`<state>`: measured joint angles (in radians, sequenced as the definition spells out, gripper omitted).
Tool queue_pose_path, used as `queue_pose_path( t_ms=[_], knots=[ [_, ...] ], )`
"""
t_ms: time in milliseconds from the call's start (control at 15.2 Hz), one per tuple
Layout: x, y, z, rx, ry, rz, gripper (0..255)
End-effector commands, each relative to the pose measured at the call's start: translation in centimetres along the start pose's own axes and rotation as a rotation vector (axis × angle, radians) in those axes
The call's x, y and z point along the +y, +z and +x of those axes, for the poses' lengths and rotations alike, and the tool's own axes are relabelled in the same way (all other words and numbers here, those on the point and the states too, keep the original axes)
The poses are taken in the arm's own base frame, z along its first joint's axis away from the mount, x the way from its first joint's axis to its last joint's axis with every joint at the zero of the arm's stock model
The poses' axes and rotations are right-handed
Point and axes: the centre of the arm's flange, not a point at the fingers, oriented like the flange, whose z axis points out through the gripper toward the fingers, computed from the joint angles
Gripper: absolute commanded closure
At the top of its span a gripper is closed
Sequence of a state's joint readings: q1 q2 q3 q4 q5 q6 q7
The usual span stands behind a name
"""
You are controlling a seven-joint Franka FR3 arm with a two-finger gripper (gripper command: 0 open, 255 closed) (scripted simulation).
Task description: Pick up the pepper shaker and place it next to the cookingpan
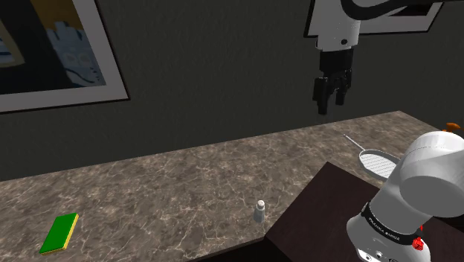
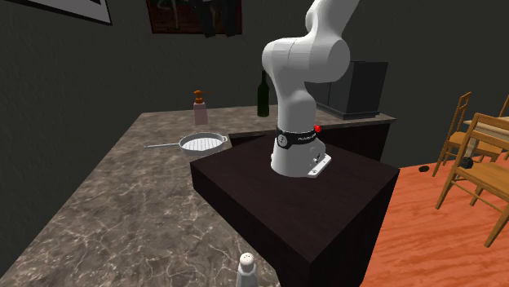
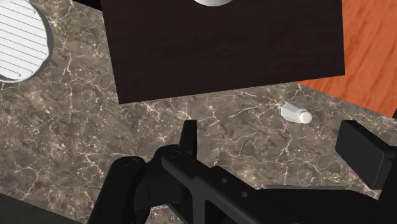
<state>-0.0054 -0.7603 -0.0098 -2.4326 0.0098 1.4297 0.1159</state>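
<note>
Shoulder view: end effector [image 1: 332,95] hung high above the table [image 1: 149,186], fingers apart, holding nothing. Pepper shaker [image 1: 259,211], pale with a white cap, stood upright on the marbled top just beside the dark stand [image 1: 327,216]. White ribbed pan [image 1: 375,159] sat well apart from it, toward the view's right. Green sponge [image 1: 59,233] near the view's lower left.

Second exterior view: shaker [image 2: 247,269] at the stand's [image 2: 302,192] near corner; pan [image 2: 203,143] beyond the stand's far side.

Wrist view: end effector [image 3: 273,130] open; shaker [image 3: 296,113] on the table [image 3: 83,140] ahead of the fingers, untouched. Pan [image 3: 22,41] lay well apart from it.
</note>
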Motion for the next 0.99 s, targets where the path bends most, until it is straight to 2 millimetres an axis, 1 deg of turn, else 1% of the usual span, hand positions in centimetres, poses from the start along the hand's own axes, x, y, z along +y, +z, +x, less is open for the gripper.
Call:
queue_pose_path(
  t_ms=[0,924],
  knots=[
    [0.0,0.0,0.0,0.0,0.0,0.0,0],
    [-8.9,15.7,3.9,0.12,-0.109,-0.052,0]
  ],
)
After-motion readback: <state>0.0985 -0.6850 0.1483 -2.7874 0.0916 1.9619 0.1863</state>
